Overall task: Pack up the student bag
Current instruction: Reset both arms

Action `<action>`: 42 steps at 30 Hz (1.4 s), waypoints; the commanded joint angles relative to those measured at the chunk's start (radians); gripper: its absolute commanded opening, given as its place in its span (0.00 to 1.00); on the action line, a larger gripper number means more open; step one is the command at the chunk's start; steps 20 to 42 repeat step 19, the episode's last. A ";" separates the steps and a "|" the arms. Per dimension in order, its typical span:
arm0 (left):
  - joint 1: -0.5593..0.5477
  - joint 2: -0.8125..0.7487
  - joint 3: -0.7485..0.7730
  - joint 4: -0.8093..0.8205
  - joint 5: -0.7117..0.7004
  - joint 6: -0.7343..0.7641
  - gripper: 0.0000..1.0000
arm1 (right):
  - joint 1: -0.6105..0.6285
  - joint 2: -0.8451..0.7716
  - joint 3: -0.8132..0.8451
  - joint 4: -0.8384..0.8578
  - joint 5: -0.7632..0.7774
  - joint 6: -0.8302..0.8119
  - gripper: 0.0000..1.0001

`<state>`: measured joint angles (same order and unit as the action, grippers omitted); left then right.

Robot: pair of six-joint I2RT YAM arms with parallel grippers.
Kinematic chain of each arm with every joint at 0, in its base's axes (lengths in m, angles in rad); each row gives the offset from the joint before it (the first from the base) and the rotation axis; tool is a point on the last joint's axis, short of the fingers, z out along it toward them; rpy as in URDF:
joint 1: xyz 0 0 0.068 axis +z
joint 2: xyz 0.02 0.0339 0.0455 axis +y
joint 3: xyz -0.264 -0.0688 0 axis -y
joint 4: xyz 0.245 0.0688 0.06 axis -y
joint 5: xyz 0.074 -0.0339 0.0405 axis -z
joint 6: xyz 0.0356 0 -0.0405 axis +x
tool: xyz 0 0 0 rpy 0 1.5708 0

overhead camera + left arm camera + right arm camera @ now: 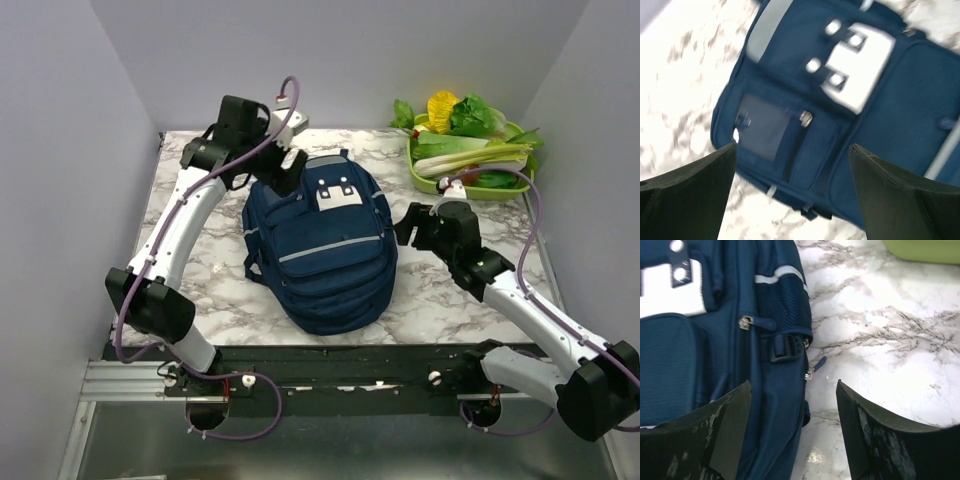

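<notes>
Matt navy cloth student bag (322, 250), glossy marbled table (430, 297), smooth plastic tray (414, 168)

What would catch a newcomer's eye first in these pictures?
A big navy backpack lies in the middle of the marble table. The left claw and the right claw flank it, both open. A green tray of vegetables sits at the far right corner.

One student bag (320, 245), one green tray (417, 176), two tools: left tool (288, 172) and right tool (408, 226).
</notes>
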<state>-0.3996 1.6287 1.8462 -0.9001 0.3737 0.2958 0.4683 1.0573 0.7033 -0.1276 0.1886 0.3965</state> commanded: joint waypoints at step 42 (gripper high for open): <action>0.358 -0.260 -0.758 0.561 -0.185 -0.199 0.99 | 0.000 -0.138 -0.044 -0.057 -0.029 -0.082 0.83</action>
